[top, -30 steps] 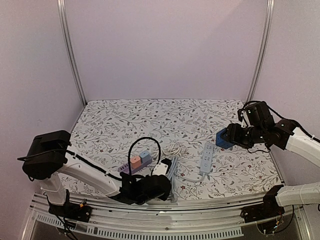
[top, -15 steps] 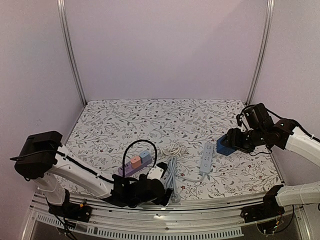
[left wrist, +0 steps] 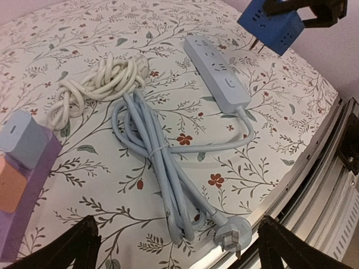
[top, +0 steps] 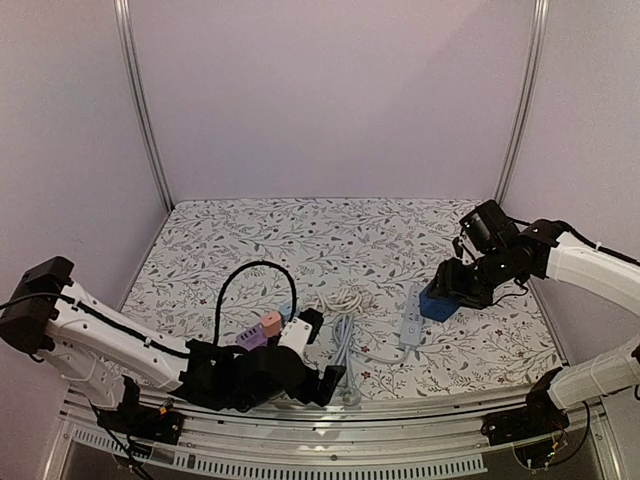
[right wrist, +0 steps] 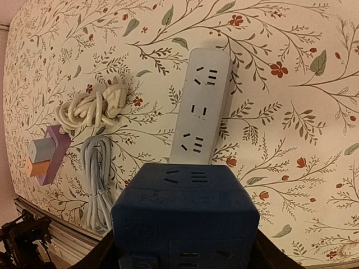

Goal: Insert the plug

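Right wrist view: right end effector (top: 450, 288) is clamped on the blue cube plug (right wrist: 185, 216), raised just beside the power strip (right wrist: 202, 106). Left end effector (left wrist: 178, 249), fingers apart, sits well clear of the strip. Step: alignment. Next, centre the prongs over a socket and lower.

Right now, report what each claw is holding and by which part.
The right claw holds the blue cube adapter by two opposite side faces, its prongs free. The left claw is open over the grey cable and holds nothing.
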Tool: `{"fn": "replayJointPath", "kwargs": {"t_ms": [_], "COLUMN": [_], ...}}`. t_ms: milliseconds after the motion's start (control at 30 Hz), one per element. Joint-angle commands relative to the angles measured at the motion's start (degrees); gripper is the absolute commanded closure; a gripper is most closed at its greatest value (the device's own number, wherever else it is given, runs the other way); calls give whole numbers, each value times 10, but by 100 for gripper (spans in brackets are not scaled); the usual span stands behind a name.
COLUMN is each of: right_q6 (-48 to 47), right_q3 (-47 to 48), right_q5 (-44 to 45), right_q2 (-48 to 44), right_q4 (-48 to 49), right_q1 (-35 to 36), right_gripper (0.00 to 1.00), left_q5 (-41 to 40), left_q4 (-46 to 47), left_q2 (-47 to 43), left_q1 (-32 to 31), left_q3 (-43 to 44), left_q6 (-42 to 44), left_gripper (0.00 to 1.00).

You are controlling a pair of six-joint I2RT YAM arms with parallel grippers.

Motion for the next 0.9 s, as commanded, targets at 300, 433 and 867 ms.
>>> {"fn": "replayJointPath", "kwargs": {"t_ms": [300, 433, 867], "right_q6": [-54, -77, -78], "right_q3": [106, 130, 52], "right_q5": [6, 33, 127], "right_q2": [149, 177, 69], "right_q4": [-34, -40, 52], "right_q1": [7, 6, 3], "right_gripper": [100, 100, 100], "left_q5": [-61, -64, -43], "left_q4": [-56, -41, -24], "left_q2": [-82, -74, 113], "left_q1": [-7, -7, 2], "left_q3": [-11, -16, 160], "left_q6": [36, 44, 147], "left_gripper": [0, 1, 3]}}
